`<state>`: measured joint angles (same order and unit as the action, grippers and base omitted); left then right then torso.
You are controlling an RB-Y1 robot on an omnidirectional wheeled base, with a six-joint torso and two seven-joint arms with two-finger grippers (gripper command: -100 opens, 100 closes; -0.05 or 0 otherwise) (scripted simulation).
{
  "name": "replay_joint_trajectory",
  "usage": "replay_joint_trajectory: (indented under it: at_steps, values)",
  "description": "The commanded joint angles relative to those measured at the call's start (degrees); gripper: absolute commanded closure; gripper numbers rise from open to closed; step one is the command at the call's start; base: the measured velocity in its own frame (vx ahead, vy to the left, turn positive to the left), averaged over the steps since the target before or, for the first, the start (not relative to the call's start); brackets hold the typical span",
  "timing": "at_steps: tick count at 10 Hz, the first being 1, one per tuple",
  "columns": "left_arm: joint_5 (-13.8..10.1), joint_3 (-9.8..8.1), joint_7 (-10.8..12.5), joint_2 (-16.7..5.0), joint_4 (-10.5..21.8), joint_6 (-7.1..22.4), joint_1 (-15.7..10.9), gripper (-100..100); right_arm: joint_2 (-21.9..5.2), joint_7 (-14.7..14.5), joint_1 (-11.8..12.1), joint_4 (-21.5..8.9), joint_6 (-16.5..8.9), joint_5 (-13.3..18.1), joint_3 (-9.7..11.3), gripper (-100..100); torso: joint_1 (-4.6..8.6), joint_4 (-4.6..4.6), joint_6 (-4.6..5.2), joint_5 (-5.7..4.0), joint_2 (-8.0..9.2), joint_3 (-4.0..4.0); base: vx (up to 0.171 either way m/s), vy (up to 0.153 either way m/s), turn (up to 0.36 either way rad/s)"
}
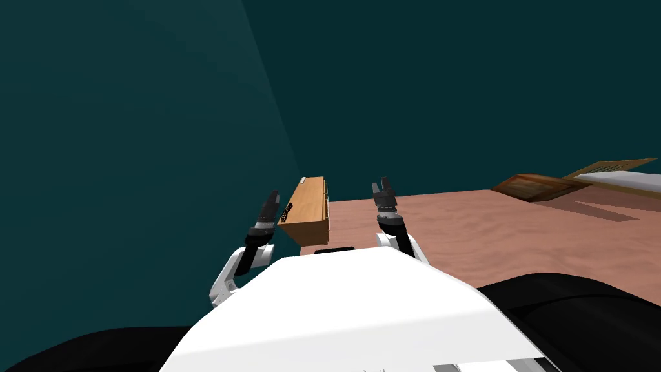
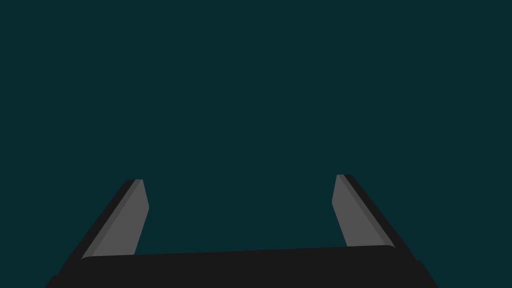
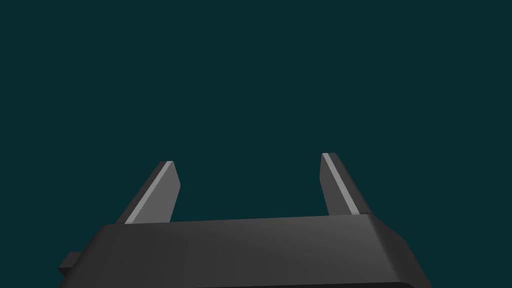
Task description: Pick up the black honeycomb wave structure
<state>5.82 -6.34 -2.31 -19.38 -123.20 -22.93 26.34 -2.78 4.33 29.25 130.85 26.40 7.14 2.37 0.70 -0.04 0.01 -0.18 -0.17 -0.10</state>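
**Both grippers spread, honeycomb piece on the cabinet**

A wooden cabinet stands on the reddish-brown floor, against the dark teal wall near a corner of the room. The black honeycomb piece lies on the cabinet's top, close to its near left edge. It is a small, long, dark shape with a pale dotted pattern, and its wave form is too small to make out.

In the head view the left gripper is raised just to the left of the honeycomb piece and points towards the wall. It looks apart from the piece, though how high it stands above the cabinet top cannot be told. In the left wrist view its two grey fingers stand wide apart with nothing between them, and flat teal lies beyond.

The right gripper is raised on the other side of the cabinet, over the floor by the cabinet's right side and well apart from the piece. In the right wrist view its fingers are also spread and empty, facing the same flat teal.

Far off to the right on the floor lies a low dark brown wooden frame. Past it is a lighter wooden frame with a white top, perhaps a bed.
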Motion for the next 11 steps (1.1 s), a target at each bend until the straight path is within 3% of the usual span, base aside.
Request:
replay_joint_trajectory:
  at_steps: [1,2,3,5,6,8,9,11]
  values:
    - [-0.2,-0.91,0.4,-2.2,2.6,1.9,-0.6,-100,0.0,0.0,0.0,0.0,0.0,0.0,0.0,0,0.00,0.00,0.00,0.00,0.00,0.00,0.029,-0.145,0.018]
    - [-0.5,-1.82,0.9,-3.8,4.1,3.4,-0.9,-100,0.0,0.0,0.0,0.0,0.0,0.0,0.0,0,-0.12,0.00,-0.01,0.04,0.01,0.01,0.049,-0.223,0.046]
    - [-0.5,-1.82,0.9,-4.0,4.8,3.4,-0.9,-100,0.0,0.0,0.0,0.0,0.0,0.0,0.0,0,0.08,-0.01,-0.02,0.00,-0.03,-0.02,0.028,-0.175,0.036]
    - [-1.4,-3.79,2.1,-7.5,8.7,6.8,-1.6,-100,0.0,0.0,0.0,0.0,0.0,0.0,0.0,0,-0.16,0.00,-0.01,0.04,-0.01,0.00,0.050,-0.183,0.041]
    - [-1.4,-3.79,2.1,-7.5,9.6,6.8,-1.6,-100,0.0,0.0,0.0,0.0,0.0,0.0,0.0,0,0.08,-0.02,-0.01,0.00,-0.10,-0.05,0.060,-0.198,0.043]
    - [-2.9,-5.93,3.4,-10.8,13.6,10.5,-2.3,-100,0.0,0.0,0.0,0.0,0.0,0.0,0.0,0,-0.06,-0.03,-0.01,0.02,-0.15,-0.08,0.085,-0.193,0.062]
    - [-2.9,-5.93,3.4,-10.8,14.8,10.5,-2.3,-100,0.0,0.0,0.0,0.0,0.0,0.0,0.0,0,0.05,-0.05,-0.02,-0.01,-0.23,-0.13,0.077,-0.169,0.031]
    - [-4.8,-8.20,4.9,-13.7,19.3,13.7,-3.1,-100,0.0,0.0,0.0,0.0,0.0,0.0,0.0,0,-0.10,-0.04,-0.02,0.03,-0.16,-0.09,0.091,-0.191,0.064]
